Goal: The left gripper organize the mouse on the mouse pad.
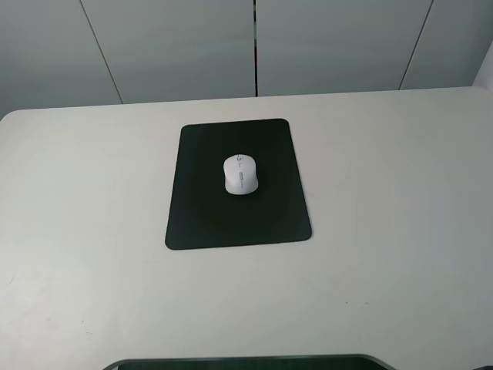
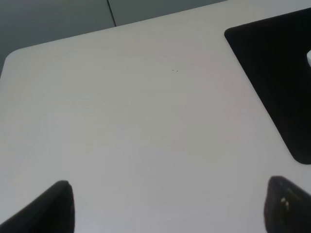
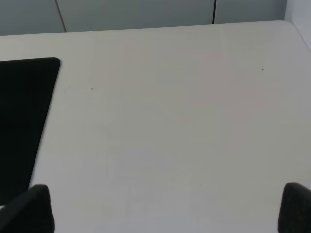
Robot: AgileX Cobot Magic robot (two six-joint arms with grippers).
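From up high I see a white bench [image 1: 385,231] stretching wide below me, with grey wall panels [image 1: 169,46] behind its far edge. A black mouse pad [image 1: 200,216] lies flat near the middle of the bench, a little left of centre, its long sides running near to far. The white mouse [image 1: 240,173] sits on the pad, slightly toward the far half, its grey scroll strip pointing along the pad's length. A dark curved edge [image 1: 246,361] shows at the nearest border.
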